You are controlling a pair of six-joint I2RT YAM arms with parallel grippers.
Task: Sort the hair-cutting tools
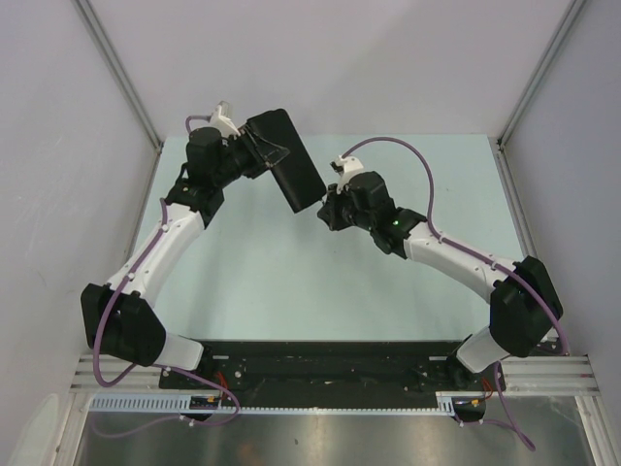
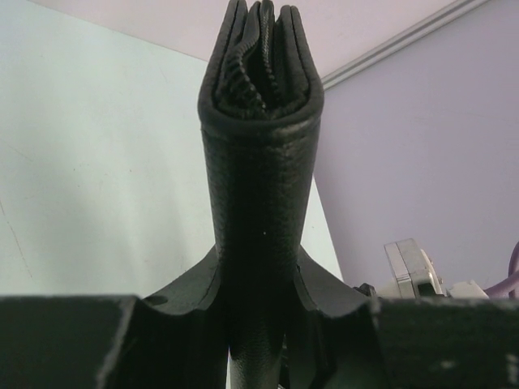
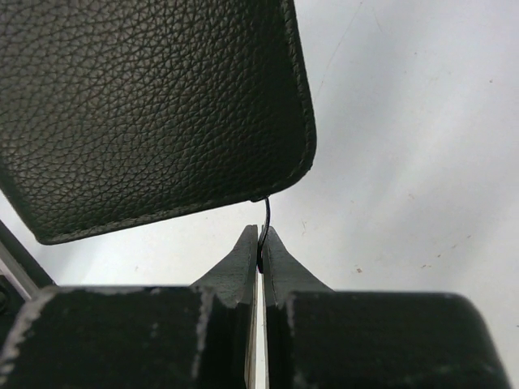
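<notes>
Black case (image 1: 288, 167): grained leather-look, flat rectangle, rounded stitched corners; held up off the desk (image 1: 291, 282). Long axis runs from the left arm towards the right.
Left fingers (image 2: 182, 312): clamped across the case near the middle of its long side.
Right fingers (image 3: 237, 266): pinched tight on a thin black strand (image 3: 266, 217) at the case's free corner, just ahead of the tips.
Tools: none in view, probably inside the case.
Nearer arm: right, at one end.

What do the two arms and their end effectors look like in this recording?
The left arm and right arm have white links, bulky black joints, purple cables. A green light glows on the right one. End effector fingers are black, tapered, scuffed pale.
</notes>
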